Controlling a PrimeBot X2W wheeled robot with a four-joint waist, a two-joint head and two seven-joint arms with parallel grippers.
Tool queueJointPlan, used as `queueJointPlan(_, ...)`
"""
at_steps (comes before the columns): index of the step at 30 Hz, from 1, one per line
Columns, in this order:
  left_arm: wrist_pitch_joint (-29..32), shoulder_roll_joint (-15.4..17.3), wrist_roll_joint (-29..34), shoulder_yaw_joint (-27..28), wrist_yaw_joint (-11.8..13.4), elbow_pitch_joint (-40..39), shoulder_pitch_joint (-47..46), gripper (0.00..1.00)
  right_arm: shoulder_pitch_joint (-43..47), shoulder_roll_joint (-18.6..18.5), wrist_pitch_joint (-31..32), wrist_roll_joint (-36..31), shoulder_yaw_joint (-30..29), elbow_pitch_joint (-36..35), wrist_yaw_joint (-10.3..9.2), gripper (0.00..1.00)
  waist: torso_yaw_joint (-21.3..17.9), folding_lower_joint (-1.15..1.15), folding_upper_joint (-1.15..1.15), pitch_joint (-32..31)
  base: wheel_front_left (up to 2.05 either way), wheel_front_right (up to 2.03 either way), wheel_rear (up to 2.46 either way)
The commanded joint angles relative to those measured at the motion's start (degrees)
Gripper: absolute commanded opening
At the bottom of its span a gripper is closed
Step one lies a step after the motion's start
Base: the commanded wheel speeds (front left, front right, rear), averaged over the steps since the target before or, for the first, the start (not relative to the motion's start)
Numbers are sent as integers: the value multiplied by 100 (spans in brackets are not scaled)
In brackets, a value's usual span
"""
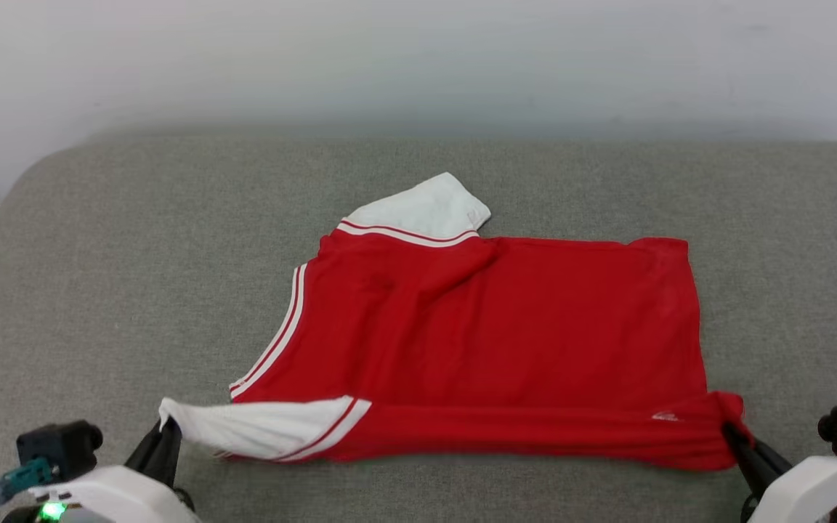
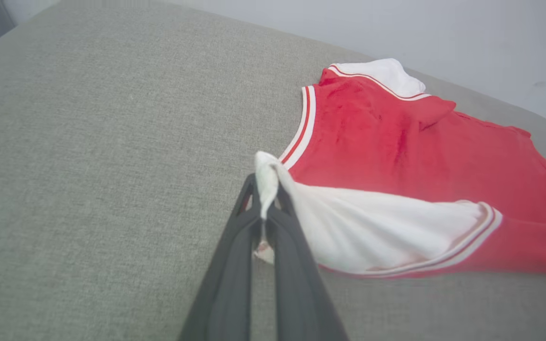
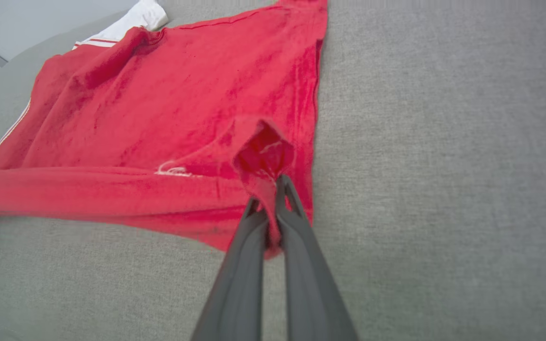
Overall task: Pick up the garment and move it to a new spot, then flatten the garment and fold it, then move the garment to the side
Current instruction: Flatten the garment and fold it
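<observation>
While the shirt (image 1: 491,327) lies mostly spread mid-cushion (image 1: 135,254), the left tool (image 1: 166,434) is pinched tight on its white sleeve (image 2: 372,227) and the right tool (image 1: 732,430) on a red hem corner at the near edge. Folding looks underway; finishing that and moving it aside are left.

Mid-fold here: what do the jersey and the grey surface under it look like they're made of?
The jersey looks like a soft, matte knit, cotton or synthetic, I can't tell which. It bunches and drapes in loose creases and looks slightly fuzzy up close. The surface looks like grey woven upholstery fabric, matte with a fine flecked weave. Its rounded edge hints at padding beneath.
</observation>
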Motion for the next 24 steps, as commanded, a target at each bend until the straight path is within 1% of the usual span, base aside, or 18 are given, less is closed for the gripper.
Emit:
queueJointPlan(1,-66,-42,49,-18,-46,112,-284,0,-144,12,12,-81,-30,-25,-13,0,5,-1,0,179,0,0,0)
queueJointPlan(7,-169,-202,137,-228,-363,740,-1306,0,-707,-46,-8,-203,34,82,-12,0,21,-1,0,645,0,0,0)
queueJointPlan(14,-242,-426,193,-466,-775,1648,-2345,0,-1218,-133,-101,-264,120,399,-12,0,73,-1,0,1089,0,0,0)
queueJointPlan(21,-110,-648,103,-713,-1104,2495,-2894,0,-1534,-216,-231,-273,359,841,-11,0,44,-1,0,1380,0,0,0)
queueJointPlan(24,-3,-678,148,-859,-1239,2817,-3011,0,-1610,-231,-320,-299,509,1080,-11,0,23,-1,0,1404,0,0,0)
